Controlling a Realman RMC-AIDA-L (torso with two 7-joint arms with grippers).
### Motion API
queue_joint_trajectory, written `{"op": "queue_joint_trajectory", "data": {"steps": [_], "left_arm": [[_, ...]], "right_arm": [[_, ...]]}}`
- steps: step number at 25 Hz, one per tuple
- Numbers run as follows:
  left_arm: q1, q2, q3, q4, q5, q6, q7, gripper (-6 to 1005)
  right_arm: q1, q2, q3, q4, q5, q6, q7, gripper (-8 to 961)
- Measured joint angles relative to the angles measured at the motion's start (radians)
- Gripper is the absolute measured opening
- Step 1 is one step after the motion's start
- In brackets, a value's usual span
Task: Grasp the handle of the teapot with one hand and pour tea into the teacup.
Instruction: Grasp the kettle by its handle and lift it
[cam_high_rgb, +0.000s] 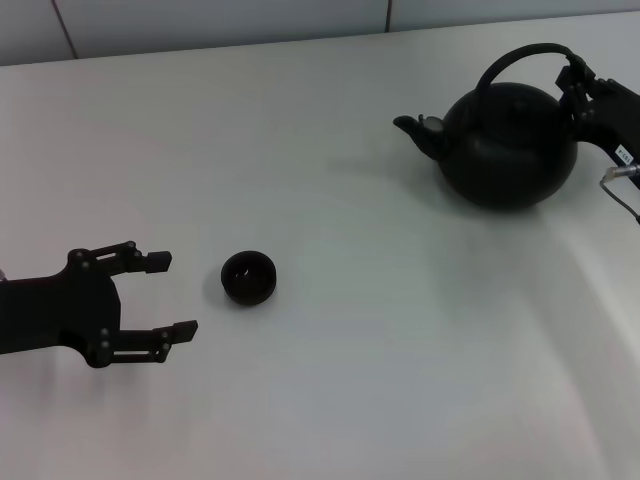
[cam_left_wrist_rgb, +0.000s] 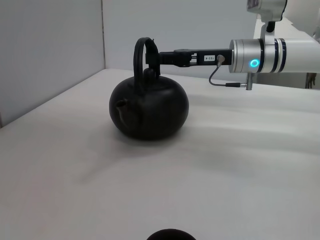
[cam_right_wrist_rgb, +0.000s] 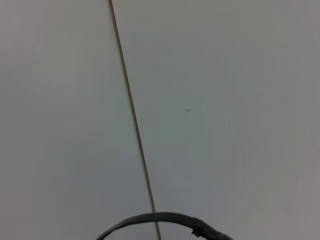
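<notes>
Black right gripper (cam_high_rgb: 577, 80) clamps the handle (cam_high_rgb: 520, 57).

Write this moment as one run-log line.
right tool: at teapot handle | teapot: on table, upright | teacup: apart | left tool: open beside teacup | pouring: not begun

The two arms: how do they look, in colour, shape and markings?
The left gripper is matte black, with two linked fingers and visible screws. The right gripper is black too, bearing a small white label, on a silver-white wrist with a glowing blue ring and a thin grey cable.
</notes>
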Motion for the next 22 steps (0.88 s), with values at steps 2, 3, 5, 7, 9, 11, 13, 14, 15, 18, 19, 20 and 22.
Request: {"op": "queue_joint_trajectory", "data": {"steps": [2, 3, 5, 7, 9, 11, 13, 14, 15, 18, 19, 20, 22], "left_arm": [[0.000, 0.001, 0.000, 0.000, 0.000, -0.001, 0.000, 863], [0.000, 0.001, 0.000, 0.001, 0.000, -0.001, 0.000, 863], [0.002, 0.001, 0.000, 0.006, 0.000, -0.001, 0.000, 863], [0.005, 0.001, 0.000, 0.009, 0.000, -0.002, 0.000, 862], [0.006, 0.002, 0.000, 0.010, 0.000, -0.002, 0.000, 862], [0.007, 0.003, -0.001, 0.011, 0.000, -0.003, 0.000, 862], [0.007, 0.004, -0.002, 0.011, 0.000, -0.003, 0.000, 863], [0.007, 0.004, -0.003, 0.011, 0.001, -0.003, 0.000, 863], [0.007, 0.004, -0.003, 0.011, 0.001, -0.003, 0.000, 863], [0.006, 0.004, -0.003, 0.012, 0.001, -0.003, 0.000, 863], [0.006, 0.004, -0.003, 0.017, 0.001, -0.003, 0.000, 863], [0.008, 0.003, -0.003, 0.021, 0.001, -0.003, 0.000, 863], [0.009, 0.002, -0.003, 0.022, 0.002, -0.003, 0.000, 863]], "right_arm": [[0.000, 0.000, -0.003, 0.000, -0.004, -0.008, -0.001, 137], [-0.001, 0.000, -0.004, 0.000, -0.006, -0.017, -0.002, 137], [-0.005, 0.000, -0.004, 0.000, -0.007, -0.040, -0.009, 137], [-0.009, 0.000, -0.004, 0.000, -0.007, -0.069, -0.022, 137], [-0.011, -0.002, -0.004, 0.000, -0.009, -0.093, -0.026, 137], [-0.011, -0.002, -0.005, 0.000, -0.010, -0.098, -0.025, 137], [-0.011, -0.003, -0.005, 0.000, -0.011, -0.107, -0.023, 137], [-0.010, -0.003, -0.011, -0.003, -0.013, -0.119, -0.022, 138], [-0.010, -0.003, -0.011, -0.003, -0.013, -0.119, -0.022, 138], [-0.008, -0.003, -0.042, -0.017, -0.014, -0.142, -0.017, 138], [-0.004, -0.003, -0.066, -0.028, -0.015, -0.152, -0.016, 138], [-0.004, -0.003, -0.066, -0.028, -0.015, -0.152, -0.016, 138], [0.002, -0.003, -0.087, -0.040, -0.015, -0.155, -0.016, 137]]}}
